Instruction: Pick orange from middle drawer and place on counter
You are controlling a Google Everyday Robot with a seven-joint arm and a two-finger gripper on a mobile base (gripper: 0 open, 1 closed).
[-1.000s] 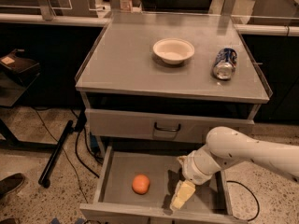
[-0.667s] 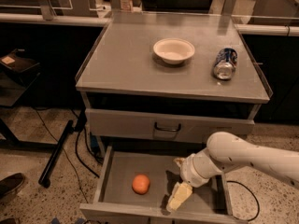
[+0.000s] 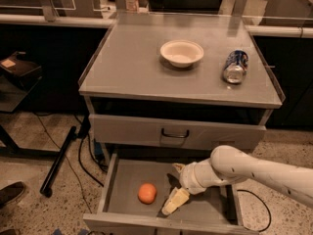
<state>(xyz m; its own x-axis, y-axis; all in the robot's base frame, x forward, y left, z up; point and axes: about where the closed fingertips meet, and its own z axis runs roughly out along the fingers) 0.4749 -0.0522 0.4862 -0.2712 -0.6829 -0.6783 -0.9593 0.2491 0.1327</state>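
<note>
A grey metal cabinet is seen from above and in front; its top, the counter [image 3: 132, 62], is a wide flat square surface with thin raised side edges. A white bowl [image 3: 182, 53] sits upright toward the back of the counter, right of centre. A blue soda can [image 3: 235, 66] lies on its side near the right edge, close to the bowl but apart from it.

Below the counter, a closed drawer front [image 3: 137, 131] carries a dark curved handle [image 3: 175, 133]. Beneath that, the middle drawer [image 3: 128, 176] is pulled out toward the viewer; it is shallow, with a bare grey floor and low side walls.

The orange [image 3: 147, 193] rests on the drawer floor, left of centre and toward the front wall; it touches neither side wall, and nothing is holding it.

A white robot arm [image 3: 259, 173] reaches in from the lower right, crossing above the drawer's right side. Its gripper [image 3: 171, 188] is inside the drawer, just beside the orange on its right and not touching the fruit. The two pale fingers [image 3: 175, 200] are spread apart, one pointing toward the drawer's front wall and the other toward the back; nothing sits between them. Whether the lower finger touches the drawer floor cannot be told.

The floor around the cabinet is speckled stone; a dark cable [image 3: 82, 151] and a black rod [image 3: 58, 163] lie on it left of the cabinet.
</note>
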